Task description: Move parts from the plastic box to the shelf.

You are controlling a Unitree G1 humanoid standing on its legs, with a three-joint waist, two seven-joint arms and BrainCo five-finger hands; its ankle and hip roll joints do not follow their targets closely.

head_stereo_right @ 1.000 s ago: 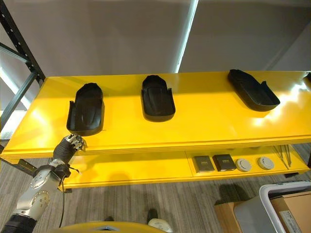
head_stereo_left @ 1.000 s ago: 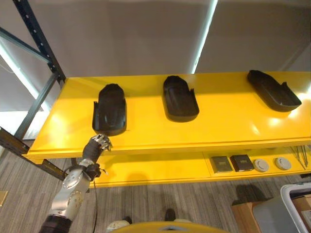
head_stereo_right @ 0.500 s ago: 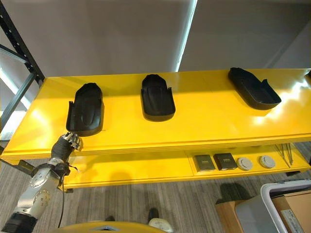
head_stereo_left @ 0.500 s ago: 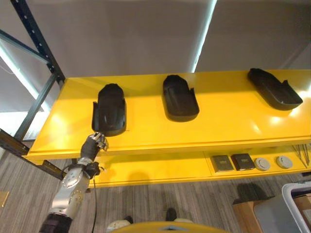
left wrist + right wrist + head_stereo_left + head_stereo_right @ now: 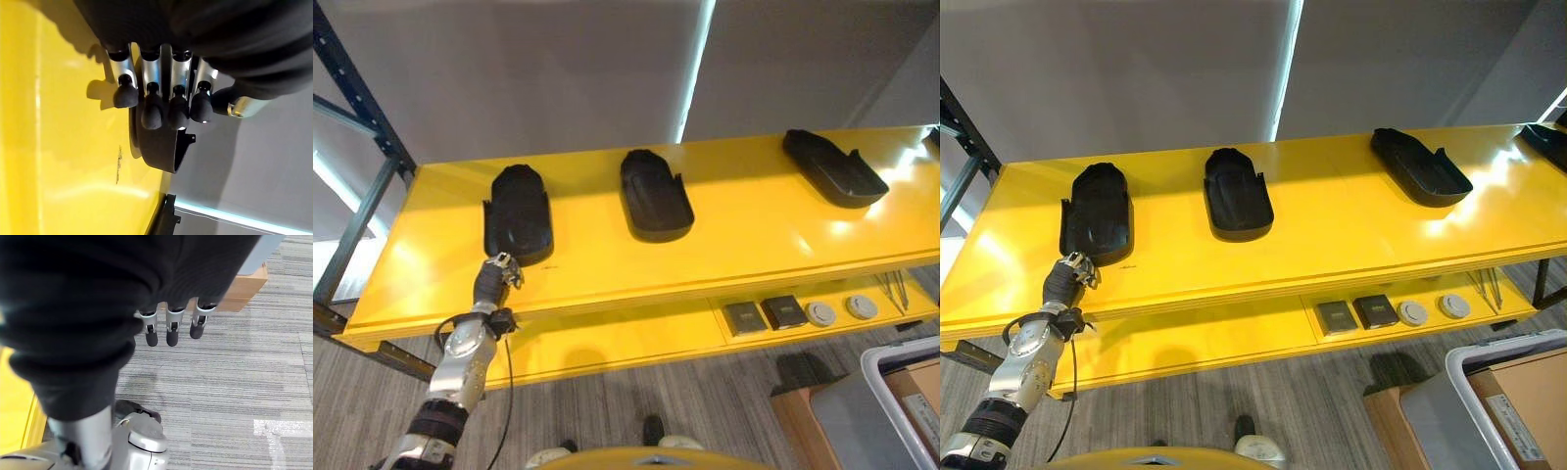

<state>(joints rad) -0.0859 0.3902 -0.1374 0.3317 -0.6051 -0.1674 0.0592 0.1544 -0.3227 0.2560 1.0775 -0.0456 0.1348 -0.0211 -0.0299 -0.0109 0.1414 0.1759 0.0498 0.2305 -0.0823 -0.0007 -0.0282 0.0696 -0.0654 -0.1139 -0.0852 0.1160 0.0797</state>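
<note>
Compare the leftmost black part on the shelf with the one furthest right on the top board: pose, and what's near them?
The leftmost black part lies roughly straight front to back; the rightmost black part lies slanted across the shelf. The left hand is at the leftmost part's near end; nothing is beside the rightmost. The leftmost sits near the shelf's left end, the rightmost toward the right. Both are black scoop-like mouldings lying on the yellow top board.

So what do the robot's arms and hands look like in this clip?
The left arm is silver-grey metal. The left hand has a dark ribbed cover over its back and wrist, with silver fingers ending in dark rounded tips. The right hand looks the same: dark ribbed cover, silver fingers, dark tips.
</note>
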